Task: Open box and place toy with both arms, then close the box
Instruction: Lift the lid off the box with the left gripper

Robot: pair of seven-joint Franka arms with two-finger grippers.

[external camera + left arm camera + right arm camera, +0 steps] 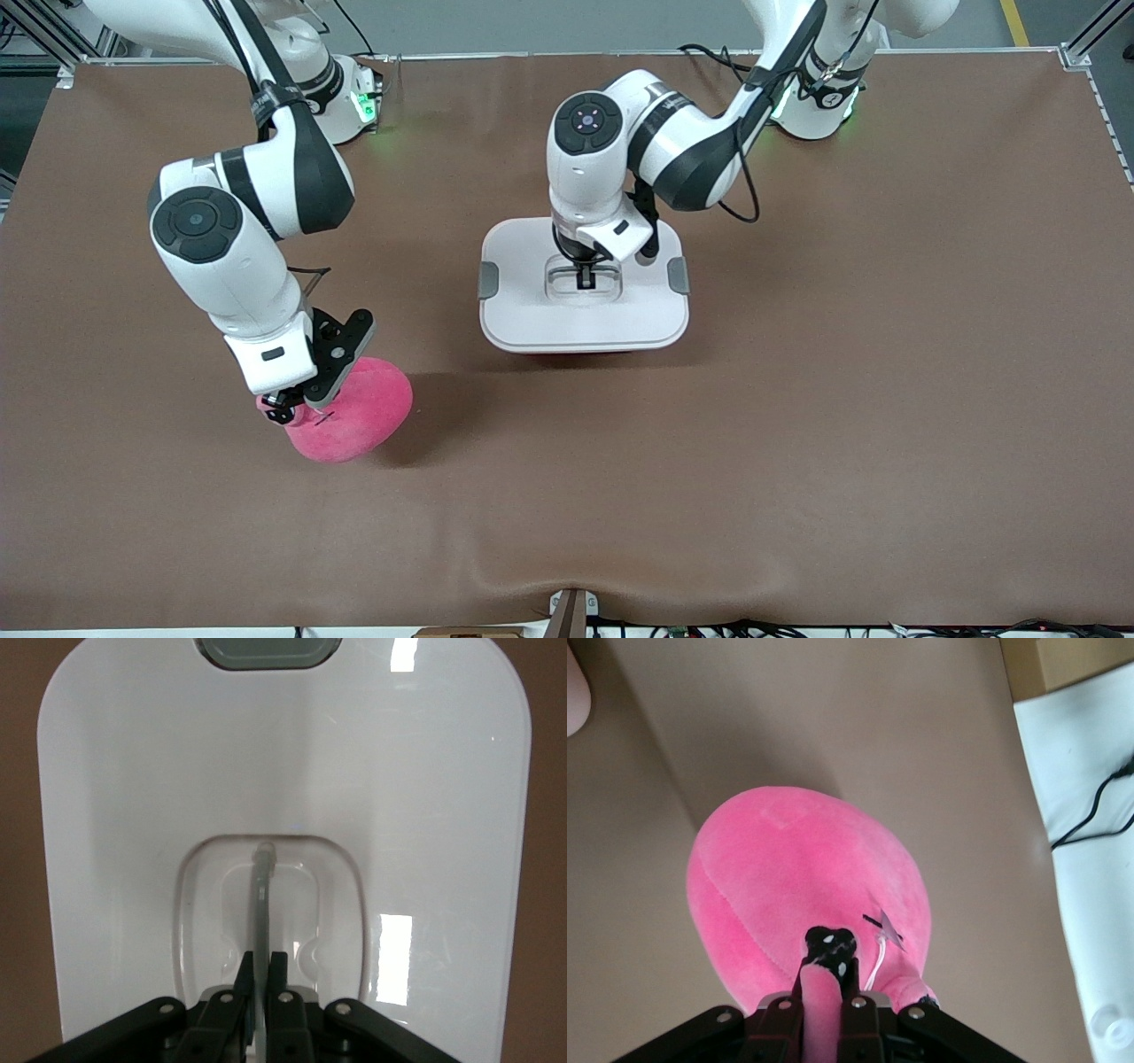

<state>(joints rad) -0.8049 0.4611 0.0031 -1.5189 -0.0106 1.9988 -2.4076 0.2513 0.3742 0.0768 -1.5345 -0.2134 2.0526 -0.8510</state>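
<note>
The box [532,315] stands mid-table with its white lid [133,815] lifted and a grey clip [488,280] at each end. My left gripper [585,279] is down in the lid's recess, shut on the thin grey handle [262,895], which runs between the fingertips of the left gripper [262,958]. The hot-pink plush toy [363,416] hangs in the air nearer the front camera, toward the right arm's end. My right gripper [288,412] is shut on a pink stalk with a dark eye [830,946] of the toy [806,868]; in its own view the right gripper [826,966] pinches that stalk.
Brown cloth [797,399] covers the table, with a raised fold [567,580] at the front edge. A corner of the box [572,691] shows in the right wrist view. A white surface with a black cable [1090,806] lies past the table's edge there.
</note>
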